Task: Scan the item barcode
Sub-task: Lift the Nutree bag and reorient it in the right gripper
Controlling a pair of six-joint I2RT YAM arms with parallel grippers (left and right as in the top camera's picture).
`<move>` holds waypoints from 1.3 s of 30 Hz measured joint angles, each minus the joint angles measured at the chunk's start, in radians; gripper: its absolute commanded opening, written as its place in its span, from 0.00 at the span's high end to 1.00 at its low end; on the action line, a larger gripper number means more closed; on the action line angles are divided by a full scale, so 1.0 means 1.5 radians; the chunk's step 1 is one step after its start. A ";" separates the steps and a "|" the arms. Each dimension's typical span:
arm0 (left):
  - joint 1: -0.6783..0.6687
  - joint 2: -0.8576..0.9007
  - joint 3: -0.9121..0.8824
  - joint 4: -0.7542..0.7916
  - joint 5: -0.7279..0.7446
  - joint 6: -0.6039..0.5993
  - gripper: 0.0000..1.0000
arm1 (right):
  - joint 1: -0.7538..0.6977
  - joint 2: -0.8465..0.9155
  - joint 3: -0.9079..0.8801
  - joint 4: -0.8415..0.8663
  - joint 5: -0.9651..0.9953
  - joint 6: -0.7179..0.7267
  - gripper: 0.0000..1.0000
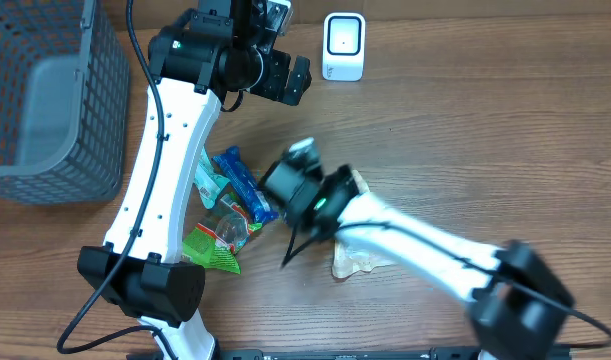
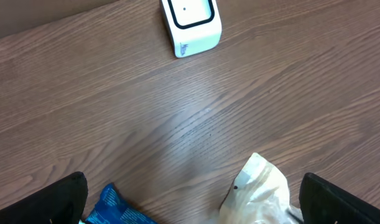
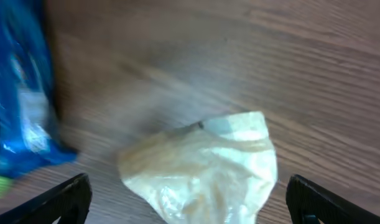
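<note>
The white barcode scanner (image 1: 343, 45) stands at the table's far edge and also shows in the left wrist view as the scanner (image 2: 191, 25). A crumpled pale plastic bag (image 1: 357, 258) lies on the wood, partly under my right arm. My right gripper (image 1: 315, 200) hangs over it, open. In the right wrist view the pale bag (image 3: 208, 168) sits below and between the wide-apart fingers (image 3: 65, 199), touching neither. My left gripper (image 1: 290, 78) is raised near the scanner, open and empty (image 2: 196, 205). My right gripper's fingers frame the bag (image 2: 258, 193).
A blue packet (image 1: 245, 185) and green packets (image 1: 213, 245) lie beside the left arm. The blue packet (image 3: 22, 93) is just left of the pale bag. A grey mesh basket (image 1: 45, 100) stands at the far left.
</note>
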 measured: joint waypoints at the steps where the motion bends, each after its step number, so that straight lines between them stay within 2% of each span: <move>1: 0.000 0.000 0.000 0.000 0.000 0.000 0.00 | -0.030 -0.019 0.008 -0.011 -0.044 0.000 0.00; 3: 0.000 0.000 0.000 0.000 0.000 0.000 0.00 | -0.084 -0.052 0.017 -0.032 -0.115 0.000 0.05; 8: 0.000 0.000 0.000 0.000 0.000 0.000 0.00 | -0.205 -0.084 0.016 -0.086 -0.262 -0.008 0.05; 19: 0.000 0.000 0.000 0.000 0.000 0.000 0.00 | -0.192 -0.033 -0.090 -0.053 -0.358 -0.011 0.05; 24: 0.000 0.000 0.000 -0.009 0.000 0.000 0.00 | -0.190 0.025 -0.095 -0.037 -0.385 -0.023 0.25; 27: 0.000 0.000 0.000 -0.015 0.000 0.000 0.00 | -0.188 0.053 -0.099 -0.031 -0.403 -0.034 0.41; 31: 0.000 0.000 0.000 -0.016 0.000 0.000 0.00 | -0.188 0.068 -0.101 -0.024 -0.423 -0.040 0.47; 33: 0.000 0.000 0.000 -0.016 0.000 0.000 0.00 | -0.192 0.078 -0.101 -0.024 -0.437 -0.042 0.53; 37: 0.000 0.000 0.000 -0.016 -0.003 0.000 0.00 | -0.197 0.094 -0.097 -0.027 -0.454 -0.046 0.90; 38: 0.000 0.000 0.000 -0.016 -0.006 0.000 0.00 | -0.197 0.096 -0.093 -0.031 -0.460 -0.045 0.96; 39: 0.000 0.000 0.000 -0.016 -0.008 0.000 0.00 | -0.198 0.097 -0.088 -0.034 -0.462 -0.045 0.96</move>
